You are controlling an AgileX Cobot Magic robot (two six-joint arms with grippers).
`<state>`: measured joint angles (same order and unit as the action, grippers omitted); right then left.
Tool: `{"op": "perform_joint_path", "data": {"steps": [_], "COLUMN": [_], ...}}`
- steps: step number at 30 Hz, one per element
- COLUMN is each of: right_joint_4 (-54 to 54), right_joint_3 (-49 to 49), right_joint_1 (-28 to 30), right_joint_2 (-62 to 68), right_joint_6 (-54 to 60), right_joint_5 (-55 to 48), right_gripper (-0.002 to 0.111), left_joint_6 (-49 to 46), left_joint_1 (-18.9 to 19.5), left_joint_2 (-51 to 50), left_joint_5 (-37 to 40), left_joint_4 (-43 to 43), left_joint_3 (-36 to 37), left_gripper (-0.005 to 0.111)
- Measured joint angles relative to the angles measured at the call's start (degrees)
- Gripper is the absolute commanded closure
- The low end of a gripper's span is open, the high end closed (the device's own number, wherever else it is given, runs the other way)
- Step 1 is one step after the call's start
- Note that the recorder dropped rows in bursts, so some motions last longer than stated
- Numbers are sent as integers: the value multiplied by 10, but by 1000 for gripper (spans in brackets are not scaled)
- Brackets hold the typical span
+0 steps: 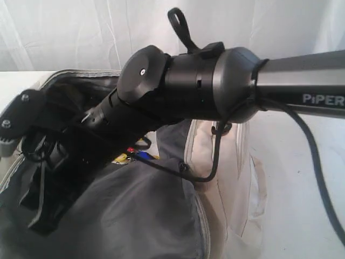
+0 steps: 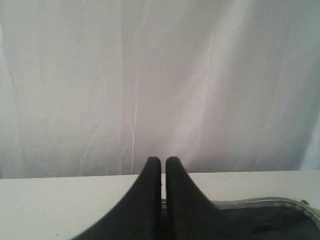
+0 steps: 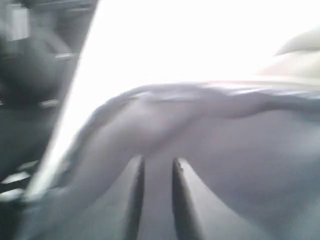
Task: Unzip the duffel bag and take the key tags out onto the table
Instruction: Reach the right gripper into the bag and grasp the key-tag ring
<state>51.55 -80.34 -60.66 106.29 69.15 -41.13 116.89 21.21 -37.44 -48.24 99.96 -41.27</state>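
Note:
The duffel bag (image 1: 237, 183) lies unzipped on the table (image 1: 307, 226), its dark grey lining (image 1: 145, 216) spread open. Red, yellow and blue key tags (image 1: 136, 155) peek out inside the bag, just under my right arm. That arm reaches in from the right, and my right gripper (image 3: 155, 165) hangs open over bare lining with nothing between its fingers; its black fingers (image 1: 38, 213) show at the lower left. My left gripper (image 2: 163, 161) is nearly closed, and the bag's zipper rim (image 2: 260, 202) lies well away from its jaws.
A white curtain (image 2: 150, 75) hangs behind the table (image 2: 60, 205). The right arm's thick forearm (image 1: 302, 81) and its black cable (image 1: 318, 162) cross over the bag. A cream strap handle (image 1: 259, 183) lies on the bag's right side.

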Motion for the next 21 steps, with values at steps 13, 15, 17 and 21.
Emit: {"op": "perform_joint_path", "data": {"steps": [13, 15, 17, 21], "right_joint_4": [-41, -41, -46, -72], "right_joint_3": [0, 0, 0, 0], "right_joint_1": [40, 56, 69, 71], "right_joint_2": [37, 47, 55, 73], "right_joint_6": [-75, -87, -92, -97], "right_joint_5": [277, 272, 261, 241], "right_gripper": [48, 48, 48, 48], "left_joint_6": [-12, -12, -12, -16], "left_joint_1": [0, 0, 0, 0], "left_joint_2": [59, 75, 91, 117], "left_joint_5": [70, 115, 167, 233], "left_joint_4": [0, 0, 0, 0], "left_joint_3": [51, 64, 75, 85], "left_gripper": [96, 96, 96, 96]}}
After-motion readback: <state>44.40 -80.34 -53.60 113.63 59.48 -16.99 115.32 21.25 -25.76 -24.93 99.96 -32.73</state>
